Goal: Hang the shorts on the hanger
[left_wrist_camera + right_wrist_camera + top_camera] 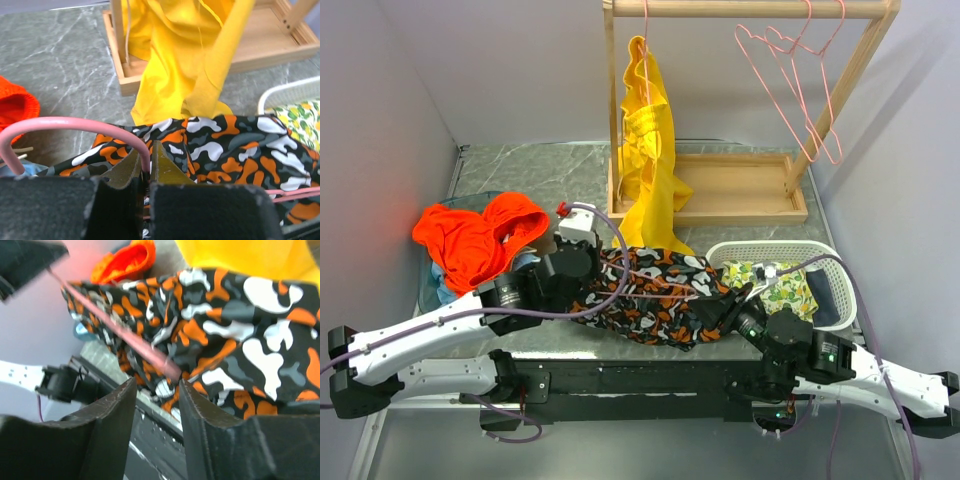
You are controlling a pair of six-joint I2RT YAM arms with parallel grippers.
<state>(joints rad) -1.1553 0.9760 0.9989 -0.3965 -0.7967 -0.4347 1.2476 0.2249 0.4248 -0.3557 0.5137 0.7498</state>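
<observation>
The shorts (660,290), black with orange, white and grey blotches, lie bunched at the table's near edge between my two arms. The pink wire hanger (65,123) curves over them, and its bar runs above the fabric (125,335). My left gripper (146,150) is at the shorts' left end (590,265), shut on the hanger wire just below the hook bend. At the right end of the shorts (240,340), my right gripper (157,385) stands open (718,312). Its jaws sit just short of the hanger's end and the cloth, with nothing between them.
A wooden rack with a tray base (740,190) stands at the back, with a yellow garment (648,150) and spare pink hangers (790,70) on its rail. An orange-red garment (475,240) lies at the left. A white basket (820,252) holds green-printed cloth (780,288) at the right.
</observation>
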